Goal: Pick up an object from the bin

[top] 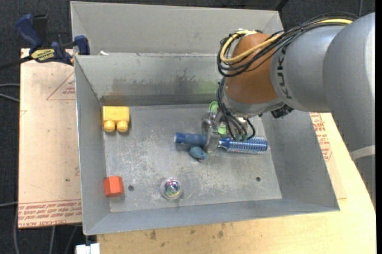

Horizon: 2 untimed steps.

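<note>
**Contents.** The grey metal bin [149, 82] holds a few loose things, all lying flat on its floor. A yellow two-stud block [115, 118] is found at the left near the back wall. An orange cube [113, 186] and a clear ball [171, 188] are found along the front, well apart from each other. Three things are gathered near the middle: a blue bent piece [192, 144], a blue ridged bar [243, 145] and a small green piece [213, 108]. The green piece is partly hidden by the wrist.

**Placement.** No stacking is noted. The scatter is judged to be that of things dropped in loose, not set in order.

**Arm pose.** The arm [334, 67] is brought in from the right and bent downward. Its orange cover [253, 70] and looped cables [230, 49] are seen above the middle group. The gripper [213, 132] is pointed down at the floor, low in the bin. It is just beside the right end of the blue bent piece, with the ridged bar just to its other side. This steep approach is judged to suit a grasp from above.

**Grip state.** Whether the gripper is open or closed cannot be told. Nothing is seen held, so no pick is recorded as made.
</note>
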Each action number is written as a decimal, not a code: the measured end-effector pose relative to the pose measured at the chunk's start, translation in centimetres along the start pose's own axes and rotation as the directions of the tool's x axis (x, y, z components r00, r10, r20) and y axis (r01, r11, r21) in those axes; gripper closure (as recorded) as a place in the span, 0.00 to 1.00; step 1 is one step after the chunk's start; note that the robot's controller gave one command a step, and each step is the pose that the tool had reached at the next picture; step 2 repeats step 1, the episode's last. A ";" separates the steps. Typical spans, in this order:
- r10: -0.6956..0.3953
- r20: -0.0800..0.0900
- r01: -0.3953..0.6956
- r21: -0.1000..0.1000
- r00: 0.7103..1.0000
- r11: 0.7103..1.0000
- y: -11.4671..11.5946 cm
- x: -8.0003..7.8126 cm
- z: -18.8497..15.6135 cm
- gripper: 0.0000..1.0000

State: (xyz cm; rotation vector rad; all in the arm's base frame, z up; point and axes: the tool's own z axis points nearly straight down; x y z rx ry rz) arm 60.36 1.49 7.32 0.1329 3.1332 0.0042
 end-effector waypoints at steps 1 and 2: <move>0.036 0.004 -0.036 0.001 0.999 0.999 0.2 0.8 -13.5 1.00; 0.036 0.004 -0.036 0.001 0.999 0.999 0.2 0.8 -13.5 1.00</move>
